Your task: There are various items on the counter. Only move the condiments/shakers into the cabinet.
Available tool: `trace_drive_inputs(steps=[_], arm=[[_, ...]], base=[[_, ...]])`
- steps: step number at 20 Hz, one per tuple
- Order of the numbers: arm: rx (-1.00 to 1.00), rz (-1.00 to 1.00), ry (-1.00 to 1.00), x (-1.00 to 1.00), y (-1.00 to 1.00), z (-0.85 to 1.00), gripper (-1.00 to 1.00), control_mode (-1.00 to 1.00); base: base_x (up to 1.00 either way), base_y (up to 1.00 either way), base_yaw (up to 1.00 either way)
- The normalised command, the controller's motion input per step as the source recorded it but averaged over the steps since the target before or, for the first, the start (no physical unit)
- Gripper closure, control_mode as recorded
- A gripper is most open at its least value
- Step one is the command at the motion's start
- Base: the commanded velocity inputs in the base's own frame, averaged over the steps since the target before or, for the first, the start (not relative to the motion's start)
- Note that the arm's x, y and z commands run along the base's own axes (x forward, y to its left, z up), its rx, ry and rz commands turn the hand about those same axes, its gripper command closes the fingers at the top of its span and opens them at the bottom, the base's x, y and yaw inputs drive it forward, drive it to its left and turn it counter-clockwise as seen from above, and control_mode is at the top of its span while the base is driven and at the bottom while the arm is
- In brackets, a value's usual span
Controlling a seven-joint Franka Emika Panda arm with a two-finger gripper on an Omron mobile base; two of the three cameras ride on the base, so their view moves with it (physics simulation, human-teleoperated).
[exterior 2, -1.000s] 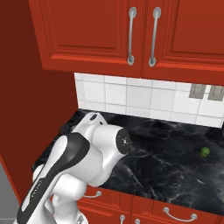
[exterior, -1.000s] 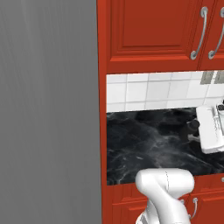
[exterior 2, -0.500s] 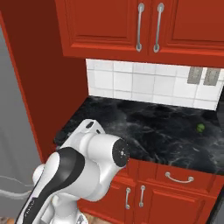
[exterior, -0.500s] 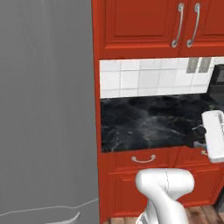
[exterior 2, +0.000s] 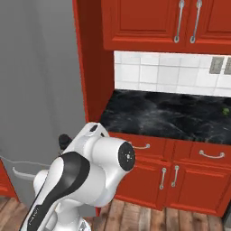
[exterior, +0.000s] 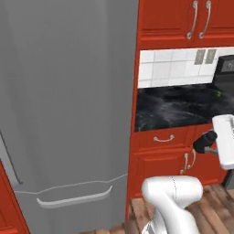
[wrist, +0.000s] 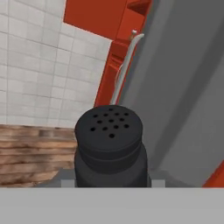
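Observation:
A dark squat shaker (wrist: 109, 140) with a holed top stands close in the hand view, and my gripper (wrist: 109, 181) is shut on its base. From the left base camera the white hand sits at the right edge, the gripper (exterior: 206, 142) holding that dark shaker (exterior: 203, 140) in front of the red drawer fronts, below counter height. The black veined counter (exterior: 178, 109) (exterior 2: 171, 115) lies beyond, with a tiny green thing (exterior: 218, 94) (exterior 2: 225, 110) near its far right. The red upper cabinet (exterior: 183, 20) (exterior 2: 149, 22) hangs above, its doors shut.
A tall grey fridge (exterior: 68, 114) (exterior 2: 36, 81) stands left of the counter, parted from it by a red side panel (exterior 2: 92, 67). Red drawers and lower doors (exterior 2: 180, 176) sit under the worktop. Wooden floor (exterior 2: 149, 219) lies between the base and the cabinets.
The whole picture has shifted: the base has backed away from the counter and swung left, so the fridge and floor have come into view. The hand hangs lower against the drawers.

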Motion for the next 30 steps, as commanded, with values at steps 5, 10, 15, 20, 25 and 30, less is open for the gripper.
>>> trace_drive_inputs(steps=[5, 10, 15, 20, 25, 30], arm=[[0.0, 0.0, 0.0, 0.0, 0.0, 0.0, 1.0, 1.0], [0.0, 0.0, 0.0, 0.0, 0.0, 0.0, 1.0, 1.0], [0.0, 0.0, 0.0, 0.0, 0.0, 0.0, 1.0, 1.0], [0.0, 0.0, 0.0, 0.0, 0.0, 0.0, 1.0, 1.0], [0.0, 0.0, 0.0, 0.0, 0.0, 0.0, 1.0, 1.0], [0.0, 0.0, 0.0, 0.0, 0.0, 0.0, 1.0, 1.0]], base=[[-0.36, 1.0, -0.24], [-0.13, 1.0, -0.21], [0.0, 1.0, -0.24], [0.01, 1.0, -0.28], [0.17, 1.0, -0.29], [0.29, 0.6, -0.23]])
